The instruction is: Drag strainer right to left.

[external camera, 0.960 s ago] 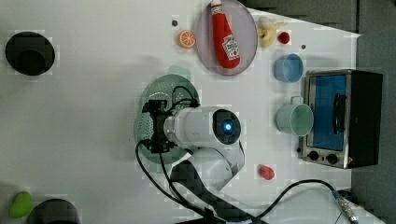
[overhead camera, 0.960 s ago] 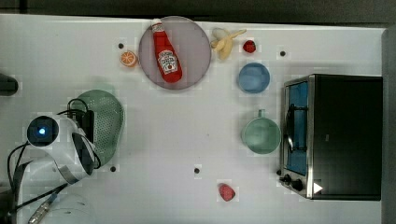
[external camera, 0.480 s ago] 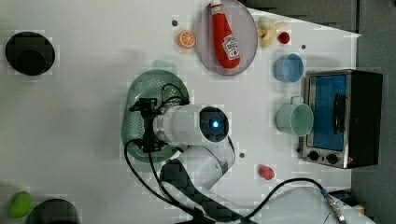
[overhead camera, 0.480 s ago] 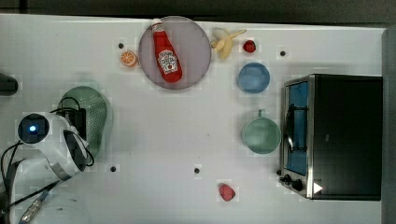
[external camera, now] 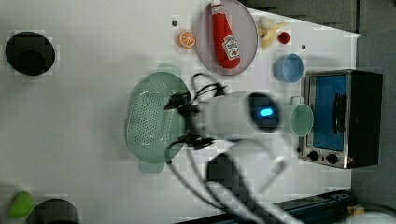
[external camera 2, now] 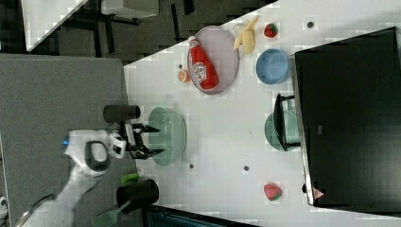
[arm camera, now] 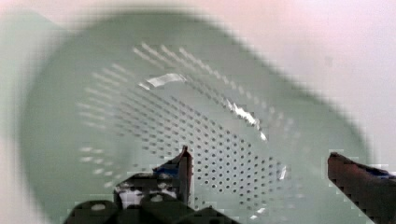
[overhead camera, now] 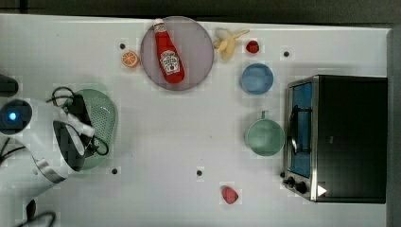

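The strainer [overhead camera: 103, 122] is a pale mint-green oval colander with many small holes, lying near the top view's left edge. The arm's white wrist covers part of it. My gripper [external camera 2: 154, 140] hangs over the strainer [external camera 2: 171, 136] at its side nearer the right view's left, with both black fingers spread wide. In the wrist view the fingertips [arm camera: 184, 161] stand far apart above the perforated inside of the strainer [arm camera: 187, 93], and nothing is pinched between them. In the left view the gripper [external camera: 173, 122] sits over the right part of the strainer [external camera: 145, 119].
A grey plate [overhead camera: 196, 45] holds a ketchup bottle [overhead camera: 168, 52]. Around it are an orange slice [overhead camera: 129, 59], a banana [overhead camera: 228, 42], a blue bowl [overhead camera: 257, 78] and a green mug [overhead camera: 265, 137]. A toaster oven [overhead camera: 338, 137] stands at the top view's right. A black cup [external camera: 30, 52] sits at the left view's far left.
The arm's white wrist has shifted toward the top view's left and the left view's right, uncovering more of the strainer. The strainer has slid a little to the left. The fingers stayed open.
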Controlling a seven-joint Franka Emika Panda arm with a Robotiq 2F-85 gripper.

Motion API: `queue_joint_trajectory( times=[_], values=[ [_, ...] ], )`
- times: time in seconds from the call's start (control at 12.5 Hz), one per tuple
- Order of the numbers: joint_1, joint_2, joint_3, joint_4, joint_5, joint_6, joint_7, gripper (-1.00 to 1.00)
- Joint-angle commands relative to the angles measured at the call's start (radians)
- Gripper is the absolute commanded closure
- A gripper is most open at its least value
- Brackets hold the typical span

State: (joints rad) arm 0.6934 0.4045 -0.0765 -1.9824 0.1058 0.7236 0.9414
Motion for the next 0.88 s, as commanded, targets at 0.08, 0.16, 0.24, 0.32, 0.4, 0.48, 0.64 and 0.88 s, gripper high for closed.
queue_joint_trajectory(
  times=[0.08,0.16,0.24,0.32,0.4,0.48,0.64,0.88],
  values=[
    [-0.054,-0.25,-0.185,0.041,0.02,-0.163,-0.369,-1.0],
    [-0.063,-0.313,-0.249,0.042,0.017,-0.23,-0.457,-1.0],
    [-0.073,-0.372,-0.314,0.043,0.009,-0.286,-0.551,-1.0],
    [-0.082,-0.425,-0.375,0.048,-0.011,-0.334,-0.643,-1.0],
    [-0.09,-0.47,-0.433,0.055,-0.048,-0.381,-0.713,-1.0],
    [-0.097,-0.506,-0.486,0.06,-0.103,-0.418,-0.746,-1.0],
    [-0.1,-0.574,-0.555,0.069,-0.222,-0.501,-0.802,-1.0],
    [-0.101,-0.657,-0.571,0.064,-0.274,-0.551,-0.839,-1.0]
  ],
)
